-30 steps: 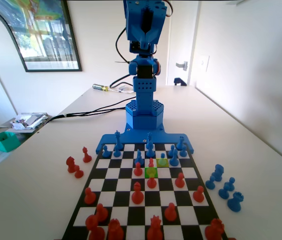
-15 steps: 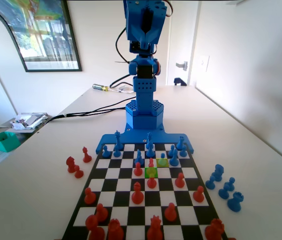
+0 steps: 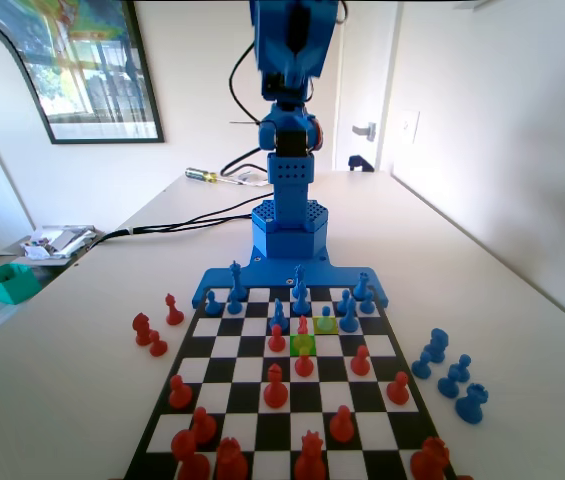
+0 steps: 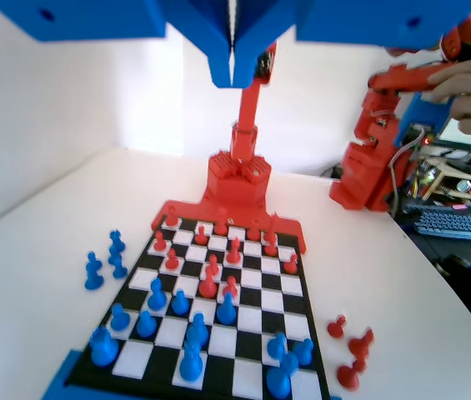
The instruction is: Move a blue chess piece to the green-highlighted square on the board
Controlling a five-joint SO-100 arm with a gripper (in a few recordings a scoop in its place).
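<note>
The small blue pawn (image 3: 326, 312) stands on the yellowish-green square near the blue end of the board (image 3: 382, 345); in the wrist view the pawn (image 4: 181, 302) sits left of centre among taller blue pieces. The green-highlighted square (image 3: 303, 344) lies one square diagonally nearer the camera and bears no piece. A red pawn stands just behind it and another just in front. My gripper (image 3: 297, 40) hangs high above the arm's base, blurred, far from the pawn. In the wrist view the gripper (image 4: 232, 79) has its jaws pressed together with nothing between them.
Several blue pieces (image 3: 447, 375) lie off the board on the right in the fixed view, and red pieces (image 3: 152, 335) lie off it on the left. Red pawns (image 3: 304, 362) crowd the board's middle. A green tray (image 3: 7, 283) sits far left.
The arm's upper part with the gripper has shifted slightly and now looks blurred. No piece on the board has moved.
</note>
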